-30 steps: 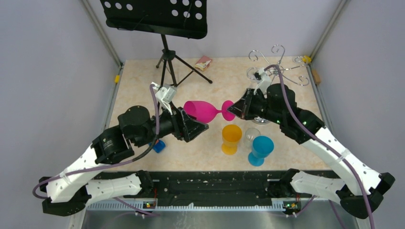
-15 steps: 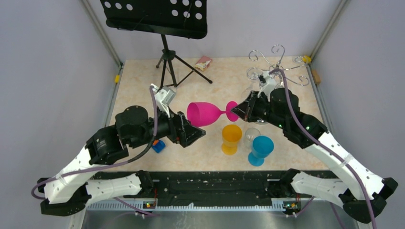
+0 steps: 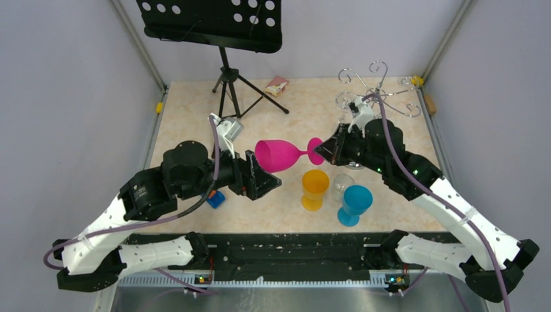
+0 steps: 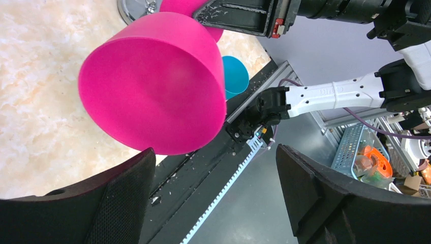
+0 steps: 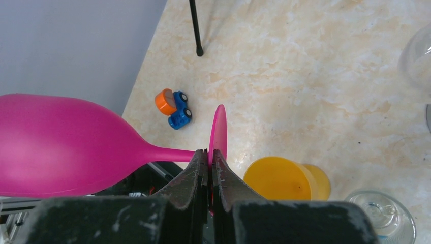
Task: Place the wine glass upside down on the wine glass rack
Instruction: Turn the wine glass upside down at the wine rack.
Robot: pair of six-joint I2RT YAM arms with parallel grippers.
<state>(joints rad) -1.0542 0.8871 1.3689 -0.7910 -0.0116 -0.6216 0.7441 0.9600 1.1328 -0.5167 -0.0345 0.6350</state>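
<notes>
Two grippers flank one pink wine glass (image 3: 278, 155), which hangs on its side in the air above the marbled table (image 3: 195, 110), bowl to the left and foot to the right. At the far left a small toy car (image 5: 174, 108) lies by the left arm. The left gripper (image 3: 262, 177) stands with its jaws wide, the bowl beyond its fingertips and apart from them, so it carries nothing. The right gripper (image 5: 209, 168) has its jaws pinched almost together on the thin foot disc (image 5: 219, 133), just beside the stem (image 5: 167, 152), and bears the whole glass alone. Below it stand a yellow cup (image 3: 315, 187), a clear glass (image 3: 342, 185) and a teal goblet (image 3: 357, 200). The chrome wine glass rack (image 3: 380, 91) waits at the back right corner, just behind the right wrist and not yet reached. The step in hand looks like a handover from the right gripper to the left. The left arm should move in to take the bowl first. The bowl overhangs a narrow edge grip and could swing, so the move should be slow. The wrist should roll until the bowl hangs downward, with the cups below kept out of its sweep. The stem should enter a curled arm at its open end, and the jaws should part only once the foot rests on the wire.
</notes>
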